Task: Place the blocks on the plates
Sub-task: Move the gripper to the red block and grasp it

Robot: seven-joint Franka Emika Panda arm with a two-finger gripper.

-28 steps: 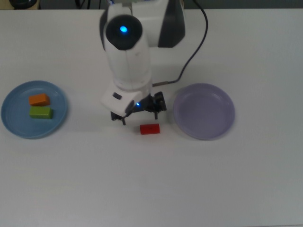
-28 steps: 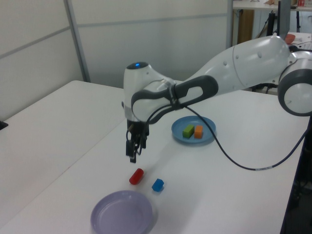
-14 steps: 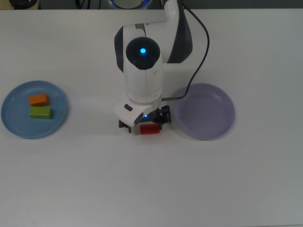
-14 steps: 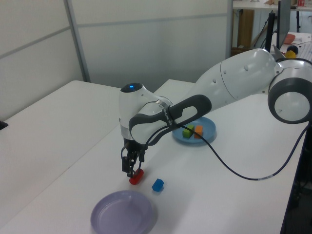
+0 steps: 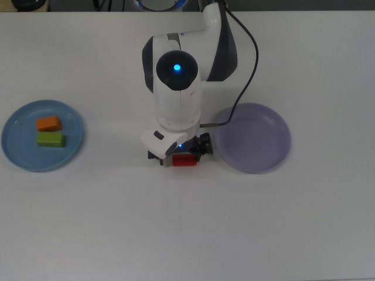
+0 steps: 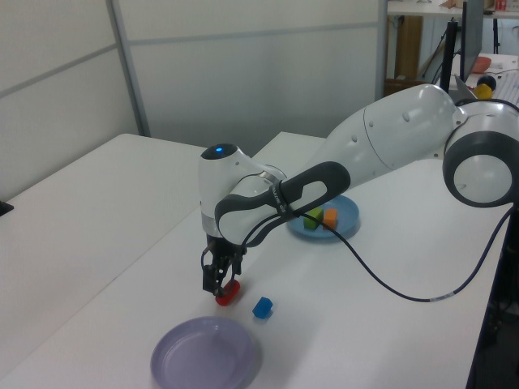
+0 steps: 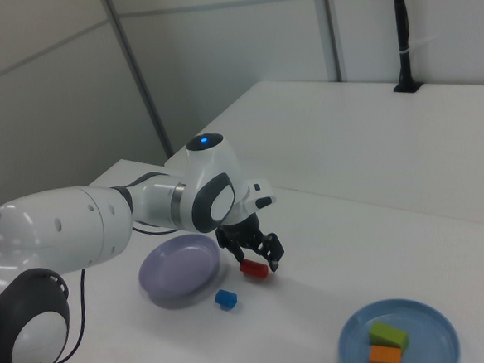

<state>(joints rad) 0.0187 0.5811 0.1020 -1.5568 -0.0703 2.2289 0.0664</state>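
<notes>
White table (image 5: 187, 234) bears unlabelled red block (image 5: 185, 160) under claw (image 5: 179, 156).

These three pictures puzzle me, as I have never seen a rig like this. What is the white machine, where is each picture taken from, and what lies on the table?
The white machine is a robot arm; its gripper, a two-finger claw, is down at the red block, fingers either side of it. The block rests on the white table, not lifted. One picture looks straight down, the other two look from opposite sides. The light blue plate holds an orange block and a green block. The lavender plate holds nothing. A small blue cube lies loose near it, hidden under the arm in the top view.
</notes>
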